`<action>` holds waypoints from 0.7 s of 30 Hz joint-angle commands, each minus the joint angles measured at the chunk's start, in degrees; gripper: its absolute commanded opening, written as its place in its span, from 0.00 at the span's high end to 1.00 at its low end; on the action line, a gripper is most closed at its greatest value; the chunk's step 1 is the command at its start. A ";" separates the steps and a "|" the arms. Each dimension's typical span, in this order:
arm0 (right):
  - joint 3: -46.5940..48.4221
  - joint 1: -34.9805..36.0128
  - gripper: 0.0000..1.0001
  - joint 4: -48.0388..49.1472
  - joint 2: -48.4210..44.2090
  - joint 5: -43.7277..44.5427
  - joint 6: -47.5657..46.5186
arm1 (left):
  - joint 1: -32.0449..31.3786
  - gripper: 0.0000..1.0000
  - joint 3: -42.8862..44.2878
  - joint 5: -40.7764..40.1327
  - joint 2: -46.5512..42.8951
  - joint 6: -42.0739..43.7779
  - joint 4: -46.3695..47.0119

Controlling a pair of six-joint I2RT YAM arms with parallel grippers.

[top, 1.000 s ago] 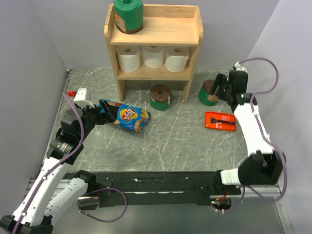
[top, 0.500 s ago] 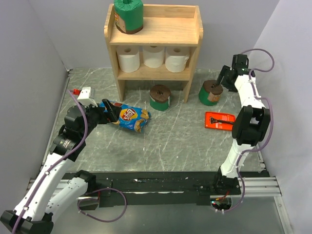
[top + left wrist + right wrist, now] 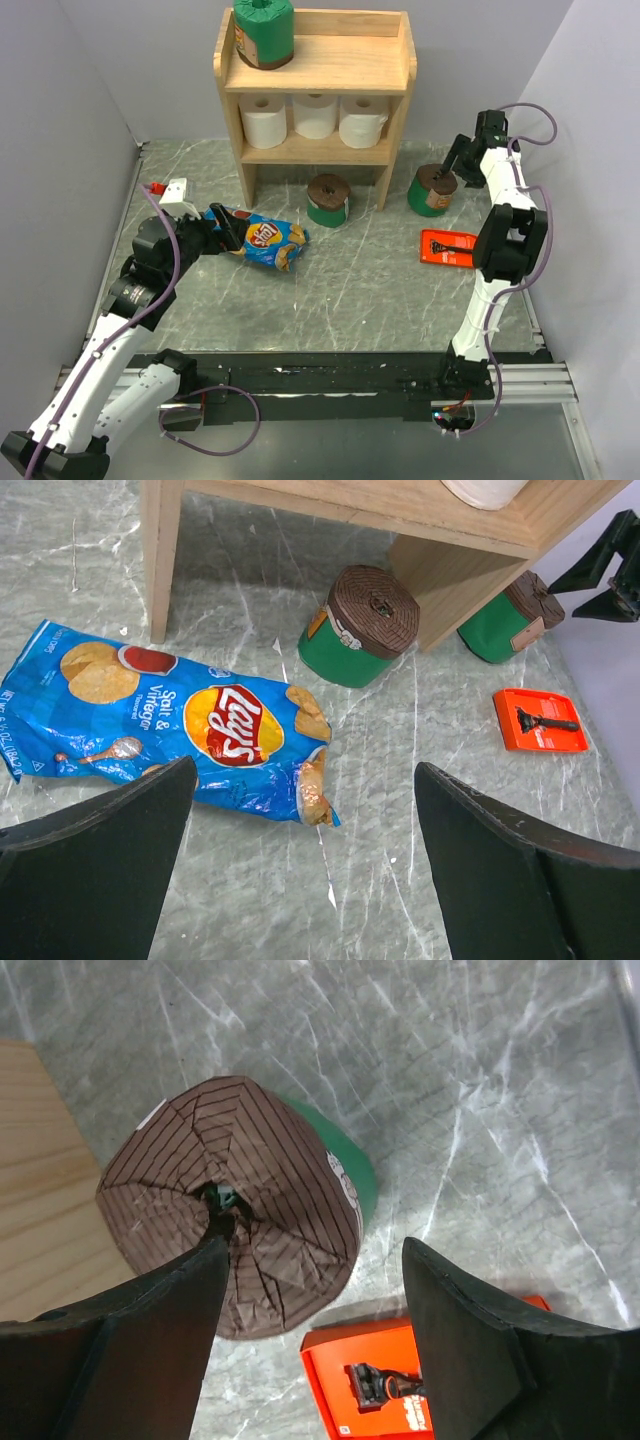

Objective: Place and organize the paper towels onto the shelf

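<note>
The light-wood shelf (image 3: 316,75) holds one green roll (image 3: 264,32) on its top board and three white rolls (image 3: 316,113) on the lower tier. A second green roll (image 3: 327,199) stands on the table in front of the shelf. A third (image 3: 432,190) stands by its right leg. My right gripper (image 3: 455,165) is open and empty just above this roll (image 3: 240,1210), one finger (image 3: 130,1340) over its brown end. My left gripper (image 3: 225,228) is open and empty over the blue chip bag (image 3: 165,725). The front green roll also shows in the left wrist view (image 3: 362,625).
The orange razor package (image 3: 452,248) lies right of centre, near the right green roll; it also shows in the right wrist view (image 3: 400,1380). The chip bag (image 3: 262,238) lies left of centre. Grey walls close in both sides. The shelf leg (image 3: 160,560) stands beyond the bag.
My right gripper has moved down and sideways, still over the right green roll, which stays on the table. The left arm barely shifted.
</note>
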 commanded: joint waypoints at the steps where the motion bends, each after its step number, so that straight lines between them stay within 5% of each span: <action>1: 4.11 -0.46 0.22 -0.22 2.18 -0.79 0.27 | -0.01 0.03 0.03 0.32 0.04 0.36 1.47; 21: -2.56 -0.37 0.22 2.15 2.28 -3.95 1.15 | 0.08 0.03 0.03 0.85 0.48 0.35 1.56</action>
